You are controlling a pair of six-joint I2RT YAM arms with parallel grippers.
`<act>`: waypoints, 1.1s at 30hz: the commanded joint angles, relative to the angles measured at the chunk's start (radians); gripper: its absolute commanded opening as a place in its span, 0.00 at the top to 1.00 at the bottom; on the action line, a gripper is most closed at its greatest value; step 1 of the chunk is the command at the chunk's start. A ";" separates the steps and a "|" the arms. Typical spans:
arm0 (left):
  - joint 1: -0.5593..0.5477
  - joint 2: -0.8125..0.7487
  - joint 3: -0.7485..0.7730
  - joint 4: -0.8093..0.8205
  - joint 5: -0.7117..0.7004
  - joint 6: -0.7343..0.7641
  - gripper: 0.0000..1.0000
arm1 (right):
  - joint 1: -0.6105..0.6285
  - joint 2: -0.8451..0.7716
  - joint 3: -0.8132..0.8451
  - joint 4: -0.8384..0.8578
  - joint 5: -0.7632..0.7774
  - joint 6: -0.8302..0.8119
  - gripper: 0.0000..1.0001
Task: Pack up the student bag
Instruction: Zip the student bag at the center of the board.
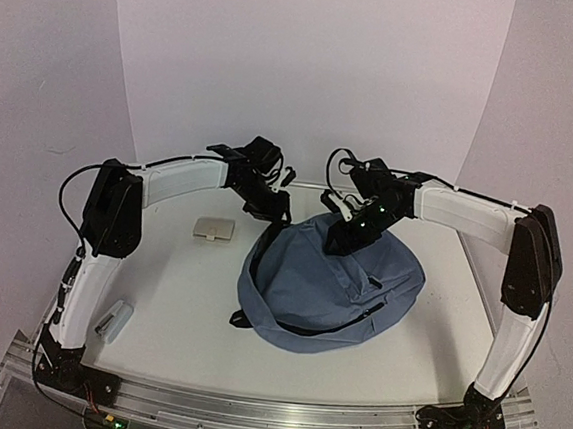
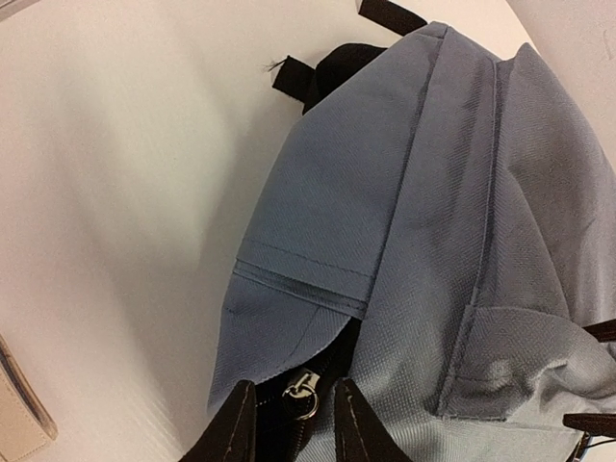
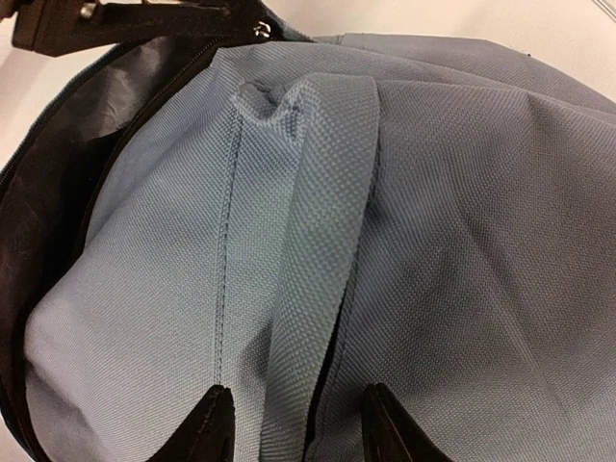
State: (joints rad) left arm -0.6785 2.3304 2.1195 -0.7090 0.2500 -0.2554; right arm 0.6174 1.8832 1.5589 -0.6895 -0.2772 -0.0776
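Left claw (image 2: 294,423) straddles the student bag (image 1: 331,284) zipper pull (image 2: 306,392); right claw (image 3: 294,423) straddles its strap (image 3: 318,241).

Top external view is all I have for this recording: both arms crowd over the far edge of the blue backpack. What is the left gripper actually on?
Observer: In the left wrist view, the left gripper straddles a metal zipper pull on the student bag; whether it is pinched, I cannot tell.
Operator: And the right one?
Observer: The right gripper has a blue fabric strap running between its fingers; whether they pinch it is unclear.
Operator: Is the bag open at all?
Observer: Yes. The right wrist view shows dark lining inside a gaping zipper.
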 commanded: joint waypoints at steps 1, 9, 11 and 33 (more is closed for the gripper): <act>0.011 0.043 0.065 -0.018 0.006 0.031 0.73 | -0.004 0.022 -0.003 0.009 0.007 0.006 0.55; 0.009 -0.011 -0.003 0.018 0.077 0.031 0.86 | -0.007 0.043 0.007 0.010 0.036 0.005 0.55; 0.009 -0.047 -0.042 0.027 0.087 0.029 0.90 | -0.007 0.050 0.008 0.009 0.039 0.006 0.55; -0.008 -0.117 -0.173 0.011 -0.099 0.046 0.83 | -0.019 0.065 0.001 0.009 0.043 0.004 0.56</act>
State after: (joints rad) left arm -0.6748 2.1801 1.8774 -0.6906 0.2332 -0.2327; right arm 0.6117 1.9106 1.5600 -0.6716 -0.2587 -0.0780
